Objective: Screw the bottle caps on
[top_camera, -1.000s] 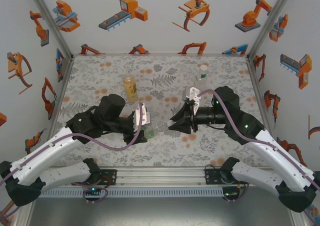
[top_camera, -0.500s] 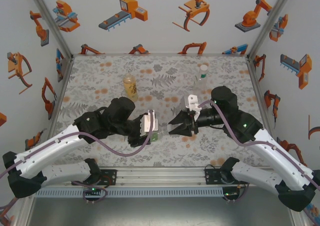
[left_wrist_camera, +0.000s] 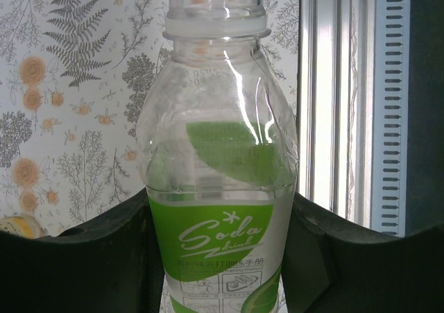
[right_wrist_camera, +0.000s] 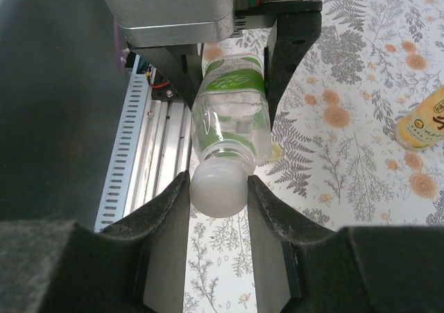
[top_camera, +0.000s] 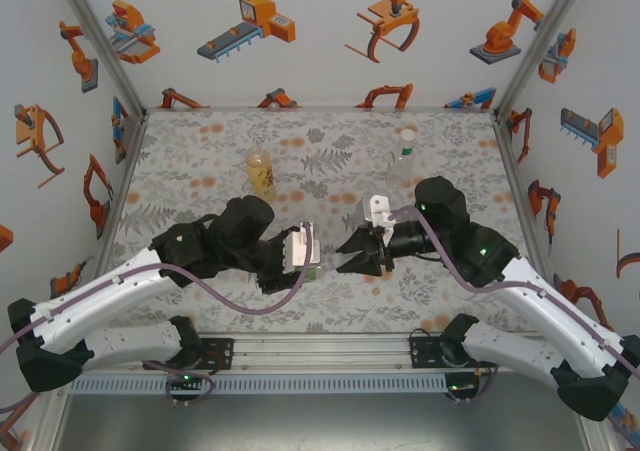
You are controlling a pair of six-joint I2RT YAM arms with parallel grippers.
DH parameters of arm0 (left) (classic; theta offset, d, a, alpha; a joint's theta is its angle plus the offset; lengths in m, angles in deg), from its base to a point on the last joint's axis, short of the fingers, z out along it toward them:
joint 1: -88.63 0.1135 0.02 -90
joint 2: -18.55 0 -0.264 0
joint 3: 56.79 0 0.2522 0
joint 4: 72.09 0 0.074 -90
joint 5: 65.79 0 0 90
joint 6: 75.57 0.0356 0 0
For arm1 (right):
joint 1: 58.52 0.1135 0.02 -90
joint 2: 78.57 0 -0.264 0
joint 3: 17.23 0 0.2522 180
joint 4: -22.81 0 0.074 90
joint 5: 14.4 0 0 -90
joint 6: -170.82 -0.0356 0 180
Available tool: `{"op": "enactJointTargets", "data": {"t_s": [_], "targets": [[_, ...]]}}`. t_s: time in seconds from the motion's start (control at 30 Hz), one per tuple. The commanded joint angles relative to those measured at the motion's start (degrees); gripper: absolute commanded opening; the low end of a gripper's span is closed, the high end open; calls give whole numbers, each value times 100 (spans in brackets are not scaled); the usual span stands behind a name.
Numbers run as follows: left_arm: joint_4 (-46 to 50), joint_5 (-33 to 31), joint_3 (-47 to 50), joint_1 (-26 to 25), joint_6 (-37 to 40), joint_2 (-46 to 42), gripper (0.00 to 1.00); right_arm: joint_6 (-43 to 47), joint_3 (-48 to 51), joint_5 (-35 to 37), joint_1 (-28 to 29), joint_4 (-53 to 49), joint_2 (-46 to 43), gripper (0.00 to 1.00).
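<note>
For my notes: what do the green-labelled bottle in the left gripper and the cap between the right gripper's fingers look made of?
The bottle looks like clear, glossy thin plastic, probably PET: the floral table cover shows through it and bright highlights streak its shoulder. Its label seems a glossy printed film, likely plastic. The cap looks like opaque whitish plastic, semi-matte, with only soft shading.

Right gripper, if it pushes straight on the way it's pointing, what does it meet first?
Shut on the white cap, the right gripper points at the neck of the green-labelled bottle; the cap seems to touch it.
</note>
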Motion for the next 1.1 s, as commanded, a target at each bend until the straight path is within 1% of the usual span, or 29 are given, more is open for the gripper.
{"op": "enactJointTargets", "data": {"t_s": [0.0, 0.3, 0.6, 1.07], "targets": [[-133, 30, -158, -39, 23, -86, 0, 118, 85, -2, 81, 169, -51, 0], [-350, 3, -130, -44, -81, -122, 0, 62, 207, -183, 166, 415, -116, 0], [-374, 40, -166, -42, -130, -75, 0, 37, 239, -141, 232, 521, -158, 0], [-643, -59, 10, -40, -228, -340, 0, 54, 221, -199, 266, 354, -205, 0]]}}
